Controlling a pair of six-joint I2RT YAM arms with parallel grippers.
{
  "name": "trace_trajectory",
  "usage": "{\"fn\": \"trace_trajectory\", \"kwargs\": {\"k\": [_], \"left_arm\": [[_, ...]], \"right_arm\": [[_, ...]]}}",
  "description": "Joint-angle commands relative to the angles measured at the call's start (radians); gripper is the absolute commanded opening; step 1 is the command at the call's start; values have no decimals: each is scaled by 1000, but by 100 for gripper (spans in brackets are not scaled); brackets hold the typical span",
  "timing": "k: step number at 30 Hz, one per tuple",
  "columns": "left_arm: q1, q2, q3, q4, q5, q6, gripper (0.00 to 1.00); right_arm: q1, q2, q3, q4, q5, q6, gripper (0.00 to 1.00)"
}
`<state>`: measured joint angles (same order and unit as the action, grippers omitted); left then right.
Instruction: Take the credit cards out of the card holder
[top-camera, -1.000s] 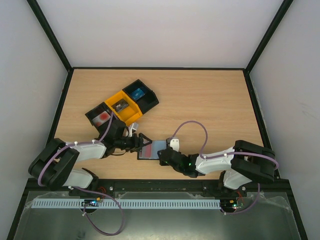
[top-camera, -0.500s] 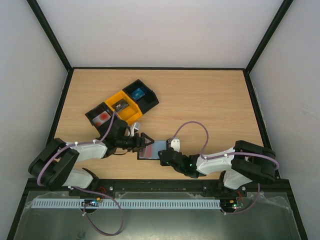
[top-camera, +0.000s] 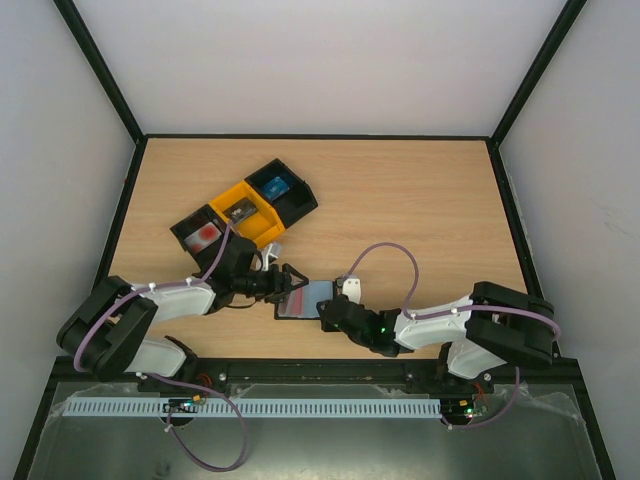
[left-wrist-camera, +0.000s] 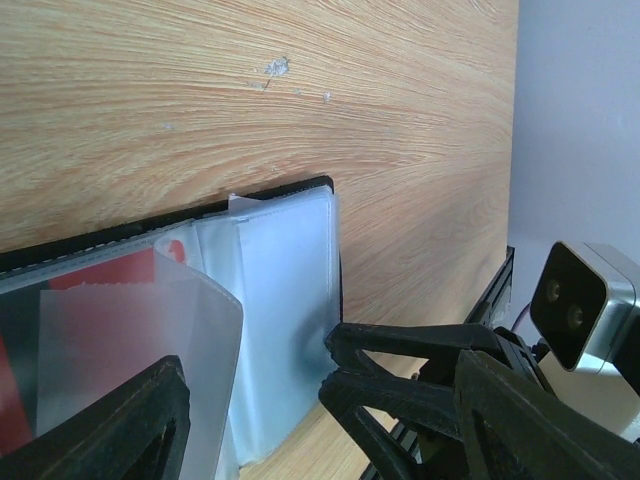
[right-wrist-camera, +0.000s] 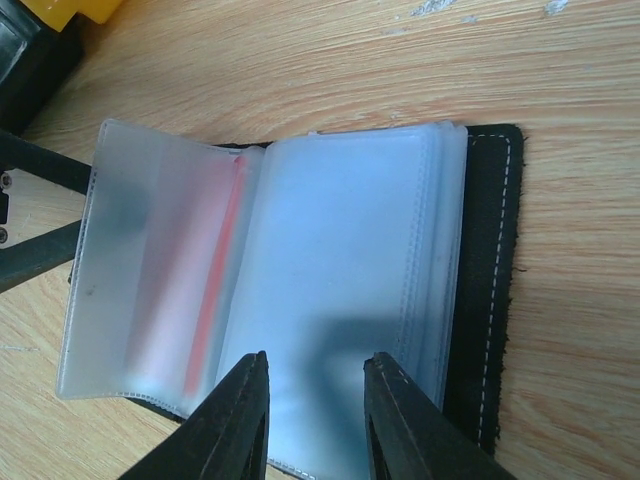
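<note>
Top view: the card holder (top-camera: 312, 295) is laid open on the desk (top-camera: 420, 200), flanked by the left pincer (top-camera: 299, 285) and the right pincer (top-camera: 323, 318).

Left wrist: the left pincer is spread wide, and a lifted clear sleeve (left-wrist-camera: 200, 330) is framed between its fingers.

Right wrist: the right pincer is narrowly parted, with its tips rested on the card holder. A red card (right-wrist-camera: 213, 290) is seen inside.

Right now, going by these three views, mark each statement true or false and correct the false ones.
1. The card holder lies open on the table. True.
2. A red card shows through a frosted sleeve. True.
3. The left gripper is shut tight. False: its fingers stand wide apart.
4. The yellow bin is empty. False: a dark item lies in it.
5. The right gripper hangs over the bins. False: it is over the card holder.
</note>
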<state>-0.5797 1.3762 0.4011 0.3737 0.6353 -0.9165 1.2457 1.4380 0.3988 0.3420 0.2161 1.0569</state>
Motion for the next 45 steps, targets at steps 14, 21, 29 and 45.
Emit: {"fn": "trace_trajectory", "kwargs": {"k": [14,21,29,45], "left_arm": [[-9,-2,30,32,34,-28,72],[-8,3,26,62,50,-58,72],[-12,16,11,126,67,-111,72],[-11,43,-6,180,69,-137,72]], "right_arm": [[0,-88,-29,56,-7,-11,27],[0,-99,-47,210,-69,9,28],[9,40,39,272,-100,95,32],[11,144,95,293,-81,169,35]]}}
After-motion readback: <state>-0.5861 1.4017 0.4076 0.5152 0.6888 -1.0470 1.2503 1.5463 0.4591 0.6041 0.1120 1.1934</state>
